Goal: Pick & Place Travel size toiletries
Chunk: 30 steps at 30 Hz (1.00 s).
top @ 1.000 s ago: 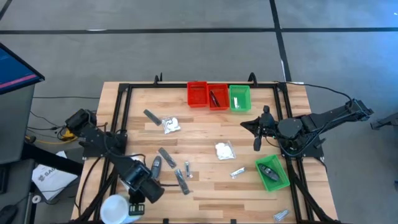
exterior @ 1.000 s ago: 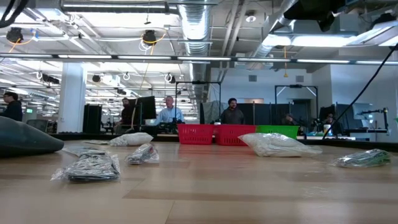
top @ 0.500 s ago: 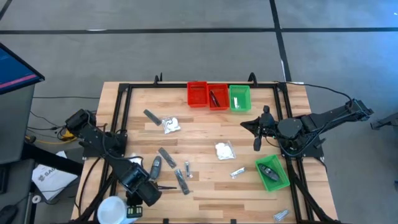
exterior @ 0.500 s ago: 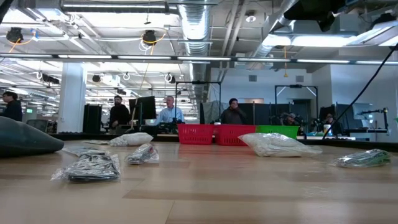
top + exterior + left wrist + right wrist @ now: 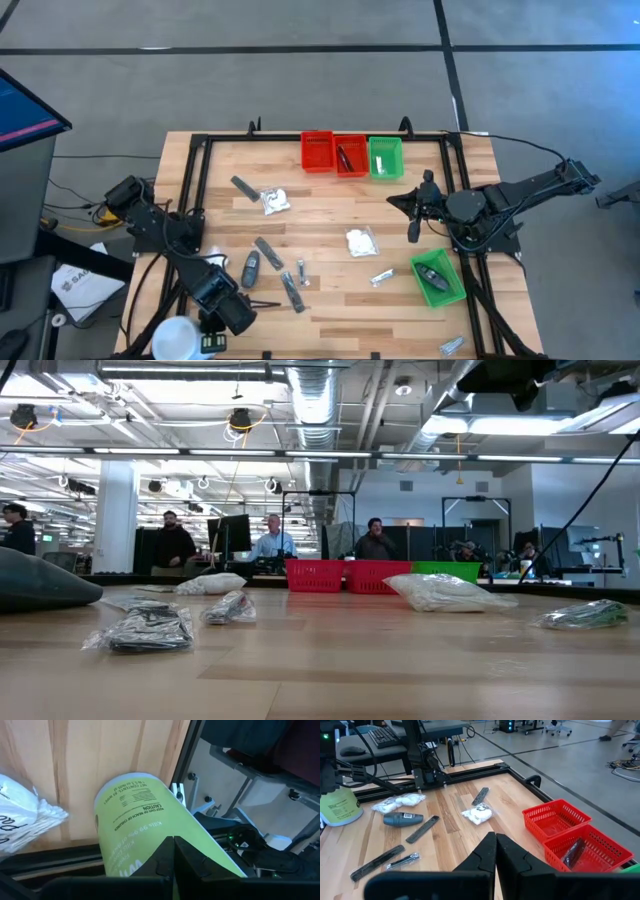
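The toiletries lie spread over the table: white crinkly packets, dark sticks, a dark oval and silvery sachets. My left gripper is shut at the near left corner, its tips at the big white-and-green tub. My right gripper is shut and hangs above the table's right side, touching nothing. My left gripper points its shut fingers slanting down toward the near left corner, against the green label wall of the tub. The fingers themselves cover the spot, so I cannot tell for sure that they touch. The tub sits at the table's corner edge.
Two red bins and a green bin stand in a row at the far edge. Another green bin with a dark item inside sits near the right edge. A black frame rail runs round the table. People stand far behind the table.
My left gripper has swung toward the table's near left corner, and the tub has slid with it toward the left edge. The right arm has kept still.
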Each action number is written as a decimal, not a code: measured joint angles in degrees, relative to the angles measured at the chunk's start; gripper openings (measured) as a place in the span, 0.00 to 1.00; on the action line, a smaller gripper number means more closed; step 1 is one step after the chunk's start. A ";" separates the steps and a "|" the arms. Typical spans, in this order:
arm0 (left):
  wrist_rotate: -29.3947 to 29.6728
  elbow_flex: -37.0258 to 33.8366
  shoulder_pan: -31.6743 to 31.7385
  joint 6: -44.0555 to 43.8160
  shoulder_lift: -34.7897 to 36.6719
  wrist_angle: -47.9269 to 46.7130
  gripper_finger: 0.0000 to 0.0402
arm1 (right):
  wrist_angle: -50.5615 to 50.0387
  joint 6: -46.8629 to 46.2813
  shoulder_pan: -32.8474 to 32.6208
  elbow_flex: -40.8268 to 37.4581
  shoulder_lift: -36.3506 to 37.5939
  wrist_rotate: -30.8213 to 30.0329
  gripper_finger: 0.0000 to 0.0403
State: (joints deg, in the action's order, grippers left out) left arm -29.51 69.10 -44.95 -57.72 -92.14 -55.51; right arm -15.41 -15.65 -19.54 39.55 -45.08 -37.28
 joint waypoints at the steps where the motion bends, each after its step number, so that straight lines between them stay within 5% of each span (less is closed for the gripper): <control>1: -0.36 0.00 0.00 -0.13 0.00 -0.02 0.01 | 0.00 -0.01 0.01 0.00 -0.01 0.00 0.00; 16: 1.34 0.00 0.42 0.53 1.61 -0.66 0.01 | -0.90 -0.89 -0.01 0.00 0.00 0.00 0.00; 30: 22.03 0.02 5.99 9.64 13.25 -0.53 0.01 | -0.88 -0.89 -0.01 0.00 -0.02 0.00 0.00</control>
State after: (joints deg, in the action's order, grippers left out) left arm -7.48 69.12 -38.96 -48.08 -78.89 -56.03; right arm -16.29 -16.53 -19.55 39.55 -45.10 -37.28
